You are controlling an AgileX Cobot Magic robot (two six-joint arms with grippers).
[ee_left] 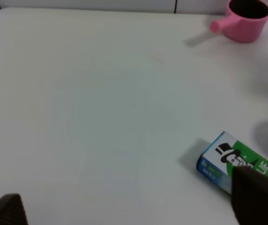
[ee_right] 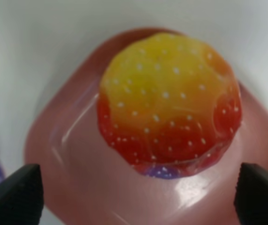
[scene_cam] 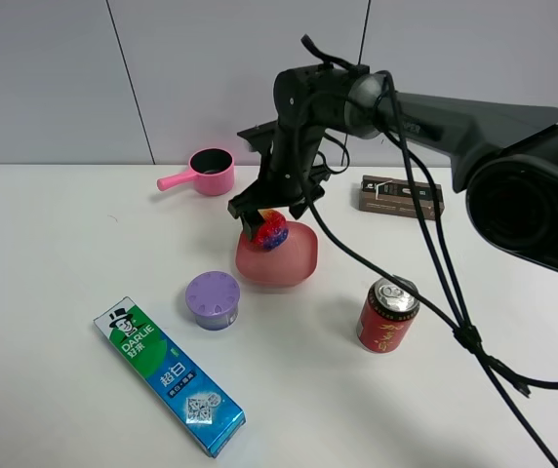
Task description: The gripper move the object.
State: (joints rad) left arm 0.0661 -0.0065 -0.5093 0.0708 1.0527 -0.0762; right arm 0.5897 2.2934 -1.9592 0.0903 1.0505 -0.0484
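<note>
The bumpy rainbow ball (ee_right: 169,103), with yellow, red and purple patches, lies inside the translucent pink bowl (ee_right: 68,154). In the exterior high view the ball (scene_cam: 273,231) shows at the bowl's (scene_cam: 294,263) far-left rim, right under my right gripper (scene_cam: 262,218). In the right wrist view my right gripper (ee_right: 136,197) is open, its dark fingertips (ee_right: 12,197) wide apart on either side and not touching the ball. My left gripper (ee_left: 131,208) is open and empty over bare table; its arm is out of the exterior high view.
A purple lidded jar (scene_cam: 213,299) stands left of the bowl. A red can (scene_cam: 387,315) stands to its right. A green-blue toothpaste box (scene_cam: 169,375) lies front left, also in the left wrist view (ee_left: 239,164). A pink cup (scene_cam: 211,172) and a brown box (scene_cam: 401,196) sit at the back.
</note>
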